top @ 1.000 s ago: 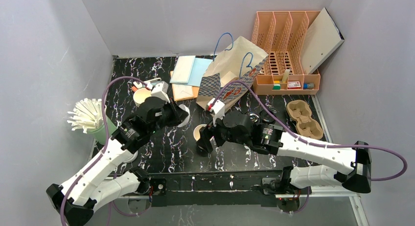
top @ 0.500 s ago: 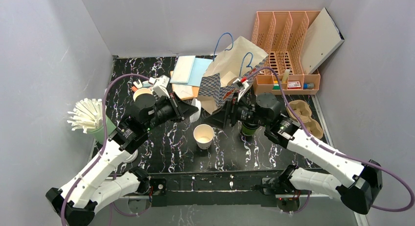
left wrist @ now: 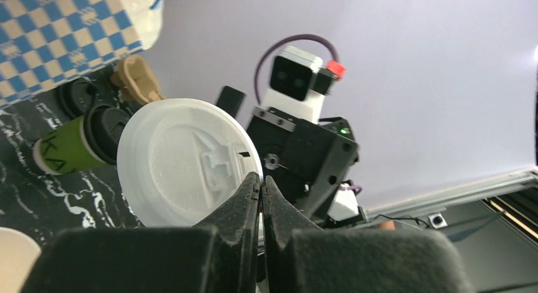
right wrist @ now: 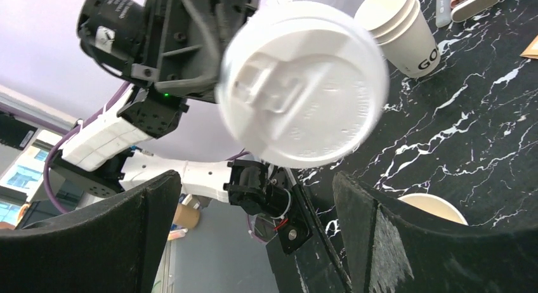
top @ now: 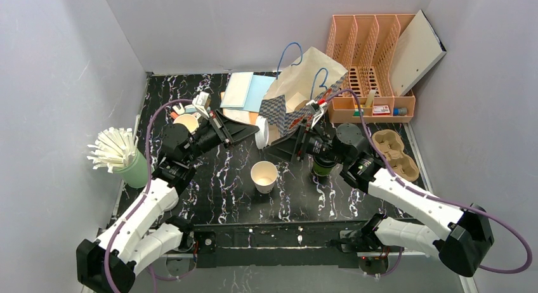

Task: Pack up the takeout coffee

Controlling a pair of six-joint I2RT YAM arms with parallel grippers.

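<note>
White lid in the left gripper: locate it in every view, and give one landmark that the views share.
Top external: the white lid is near centre, seen edge-on at the tip of the left gripper.
Left wrist: centre-left, face-on, pinched at its lower edge.
Right wrist: upper centre, face-on, blurred.
Shared landmark: the open cream cup, bottom left in the left wrist view, bottom right in the right wrist view.

**Overhead: lid held up between the two arms**

Left gripper (top: pixel 253 133) pinches white lid (top: pixel 261 136) on edge, beside the paper bag (top: pixel 297 93). Right gripper (top: pixel 287 146) faces it, close by. Dark green cup (top: pixel 322 168) stands upright under the right arm. Open cream cup (top: pixel 264 175) stands apart on the table (top: pixel 216 193).
</note>
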